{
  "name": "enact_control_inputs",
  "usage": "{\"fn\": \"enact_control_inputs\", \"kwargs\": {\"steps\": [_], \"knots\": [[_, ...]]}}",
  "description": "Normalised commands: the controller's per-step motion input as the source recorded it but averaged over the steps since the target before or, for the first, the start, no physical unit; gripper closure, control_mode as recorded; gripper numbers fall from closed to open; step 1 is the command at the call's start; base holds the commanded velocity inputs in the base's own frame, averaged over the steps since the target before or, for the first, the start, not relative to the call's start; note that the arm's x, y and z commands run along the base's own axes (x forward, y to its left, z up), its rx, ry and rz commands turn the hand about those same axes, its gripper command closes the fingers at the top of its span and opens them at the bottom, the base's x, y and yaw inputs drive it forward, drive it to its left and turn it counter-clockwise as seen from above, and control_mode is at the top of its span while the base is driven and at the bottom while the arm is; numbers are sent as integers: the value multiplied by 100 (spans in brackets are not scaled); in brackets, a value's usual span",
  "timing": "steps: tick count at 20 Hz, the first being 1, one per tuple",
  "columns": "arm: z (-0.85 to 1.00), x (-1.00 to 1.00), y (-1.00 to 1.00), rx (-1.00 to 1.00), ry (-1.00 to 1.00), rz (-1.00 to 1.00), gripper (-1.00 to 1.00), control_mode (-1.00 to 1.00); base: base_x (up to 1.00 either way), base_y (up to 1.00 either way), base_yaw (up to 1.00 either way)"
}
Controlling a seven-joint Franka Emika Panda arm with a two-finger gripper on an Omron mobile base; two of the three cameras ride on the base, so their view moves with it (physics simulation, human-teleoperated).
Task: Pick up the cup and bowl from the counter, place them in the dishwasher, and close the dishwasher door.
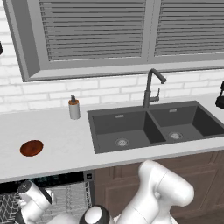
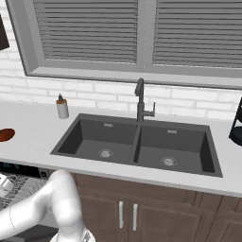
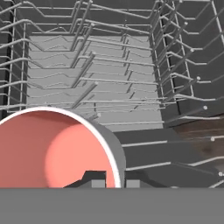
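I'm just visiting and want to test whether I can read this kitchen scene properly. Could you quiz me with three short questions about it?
1. True or false: the bowl is already inside the dishwasher.
2. What is the pincer gripping in the hand view? A) the soap dispenser B) the cup C) the faucet
3. Fill in: the bowl lies on the counter to the ____ of the sink, as the left base view shows it.

Key:
1. False; it sits on the counter.
2. B; the pincer is shut on the cup's rim, over the grey wire racks.
3. Left.
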Motion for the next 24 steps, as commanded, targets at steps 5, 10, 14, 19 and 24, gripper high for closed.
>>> {"fn": "enact_control_inputs", "kwargs": {"steps": [5, 10, 14, 19, 24], "knots": [[-28, 0, 3, 9, -4, 0, 100, -100, 0, 0, 0], [-52, -1, 0, 5, -6, 1, 100, -100, 0, 0, 0], [-31, -24, 12, 1, 1, 3, 100, -100, 0, 0, 0], [-15, -56, 27, 0, 4, 8, 100, -100, 0, 0, 0], [-16, -48, 15, 0, 9, 11, 100, -100, 0, 0, 0]]}}
